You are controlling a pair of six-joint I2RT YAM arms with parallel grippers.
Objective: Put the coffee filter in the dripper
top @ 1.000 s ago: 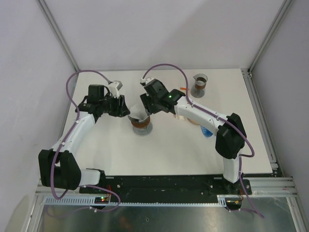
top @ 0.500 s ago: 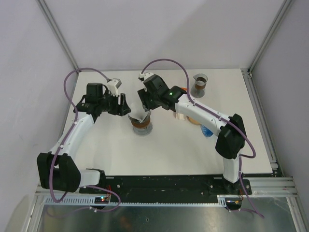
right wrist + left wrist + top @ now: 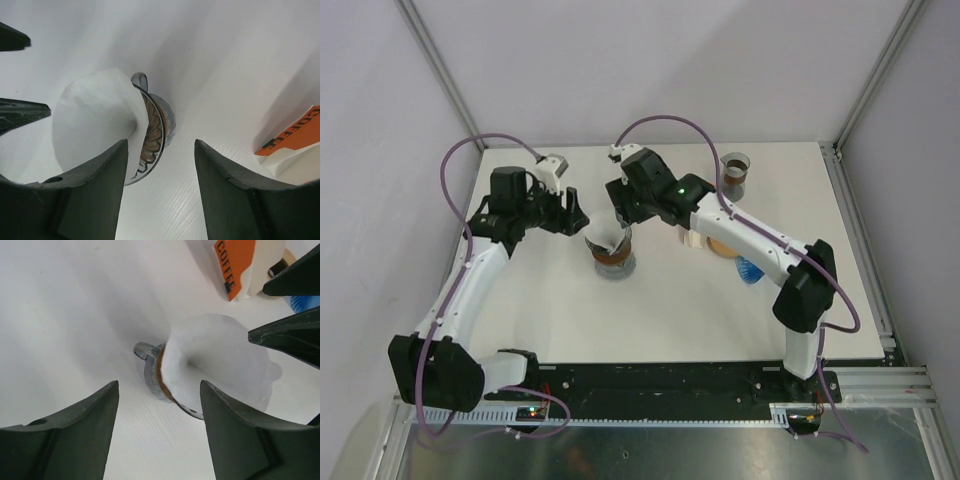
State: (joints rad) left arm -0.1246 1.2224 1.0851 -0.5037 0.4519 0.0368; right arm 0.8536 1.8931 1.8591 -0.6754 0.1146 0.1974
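Flanking the coffee filter [image 3: 220,357], which is sitting askew in the dripper [image 3: 150,377], the left gripper [image 3: 575,215] and right gripper [image 3: 620,222] are hanging wide open and empty, the right appearing slightly nearer.

Both pairs of jaws have spread wider and drawn back from the coffee filter [image 3: 220,360] in the dripper [image 3: 151,382].

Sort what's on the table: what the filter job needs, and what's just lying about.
Needed: coffee filter, dripper.
Lying about: coffee bag, glass beaker, blue object.
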